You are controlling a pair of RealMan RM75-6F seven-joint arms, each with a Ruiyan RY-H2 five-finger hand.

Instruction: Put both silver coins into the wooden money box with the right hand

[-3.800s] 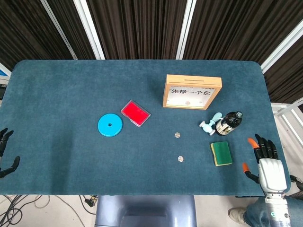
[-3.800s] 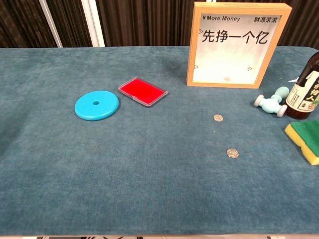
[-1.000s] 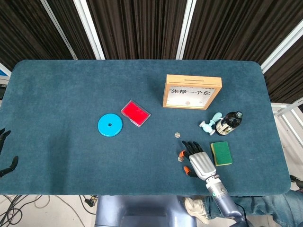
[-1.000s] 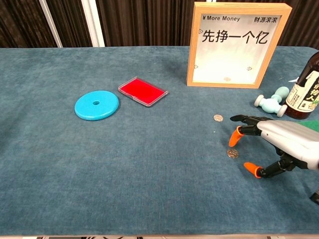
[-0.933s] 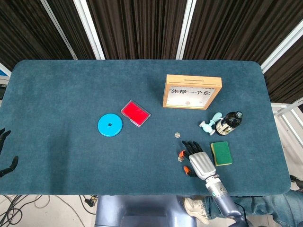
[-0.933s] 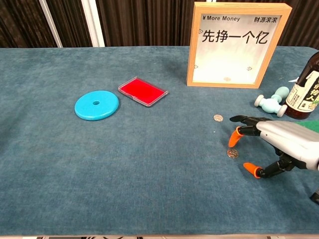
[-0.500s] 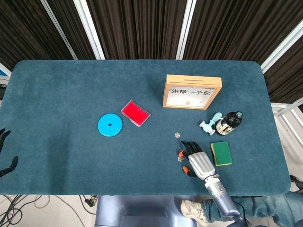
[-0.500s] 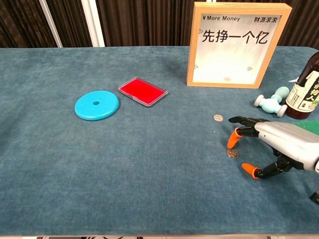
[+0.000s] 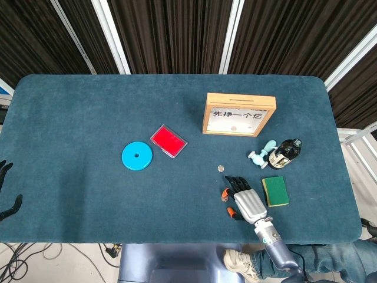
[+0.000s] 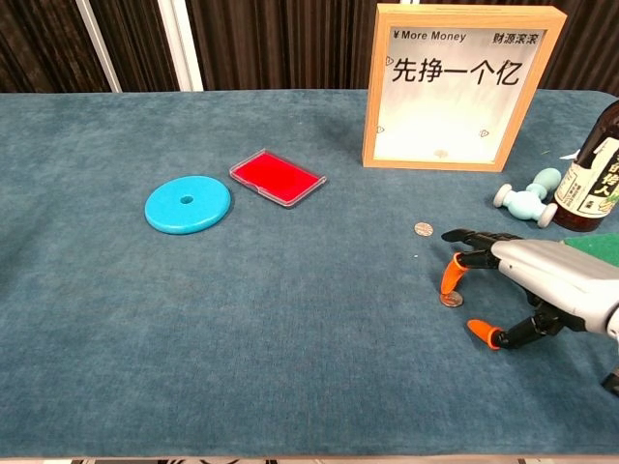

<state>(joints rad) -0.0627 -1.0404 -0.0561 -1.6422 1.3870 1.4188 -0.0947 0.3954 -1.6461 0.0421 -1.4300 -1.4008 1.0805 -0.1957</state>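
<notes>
We see the right hand (image 10: 527,280) spread, holding nothing, one orange fingertip (image 10: 447,283) on or just over the near coin (image 10: 452,300); contact unclear. Other coin (image 10: 423,229) lies nearby, w/ money box (image 10: 462,87) behind.

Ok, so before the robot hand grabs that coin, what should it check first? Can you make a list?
1. Right hand over the near coin: ok, an orange fingertip sits right at it.
2. Coin pinched yet: not ok, it lies flat on the table.
3. Far coin waiting free: ok.
4. Money box upright: ok.
5. Slot on top clear: cannot tell, too small in the head view.
6. Left hand out of the way: ok, at the table's edge.
</notes>
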